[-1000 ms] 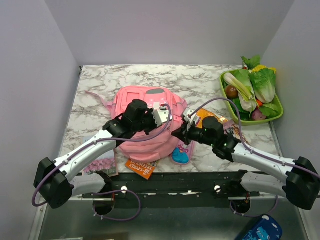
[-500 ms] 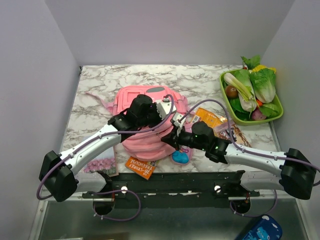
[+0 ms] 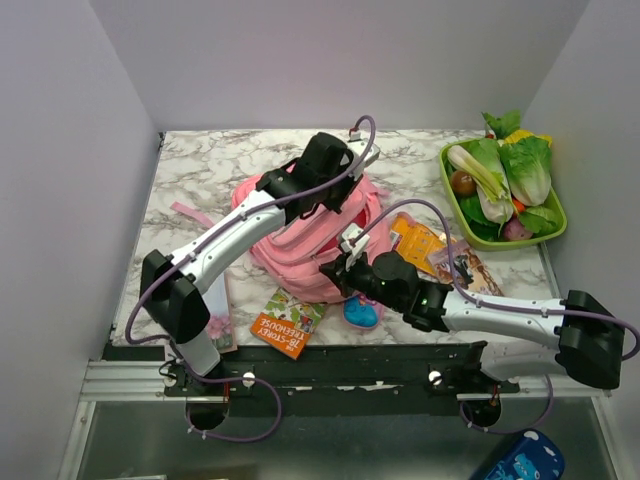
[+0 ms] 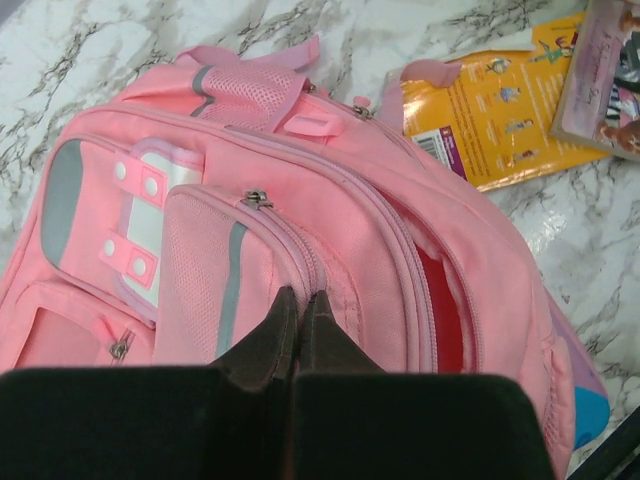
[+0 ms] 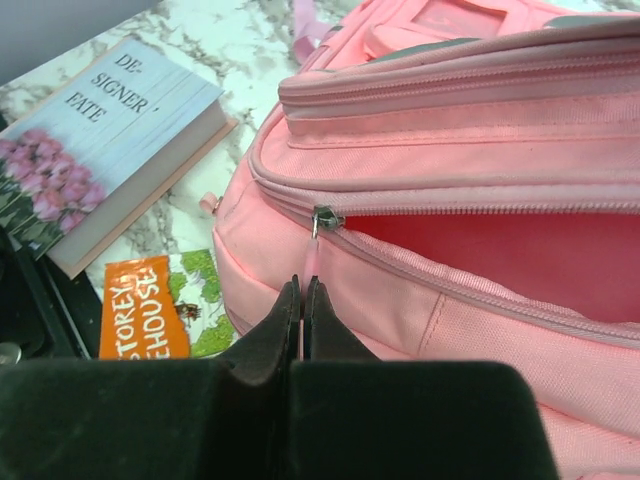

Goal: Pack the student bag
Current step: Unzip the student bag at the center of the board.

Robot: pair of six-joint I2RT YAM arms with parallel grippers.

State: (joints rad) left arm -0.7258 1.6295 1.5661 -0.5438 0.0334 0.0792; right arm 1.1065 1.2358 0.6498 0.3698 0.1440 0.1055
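We see student bag (image 3: pixel 300 250) on bench (image 3: pixel 200 160), main pocket unzipped. Left claw (image 4: pixel 297 298) together, pinching front-pocket seam. Right claw (image 5: pixel 301 288) together under zip pull (image 5: pixel 322 220), probably nipping its tab.

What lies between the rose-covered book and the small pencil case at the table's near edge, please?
The orange Treehouse book lies there, flat; the top view shows it best.

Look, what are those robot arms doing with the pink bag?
Both arms are holding the large soft pink fabric backpack. The left end effector pinches fabric by a zip, and the right end effector pinches the zip pull of the open main pocket. The flowery white book and orange paperback lie outside it.
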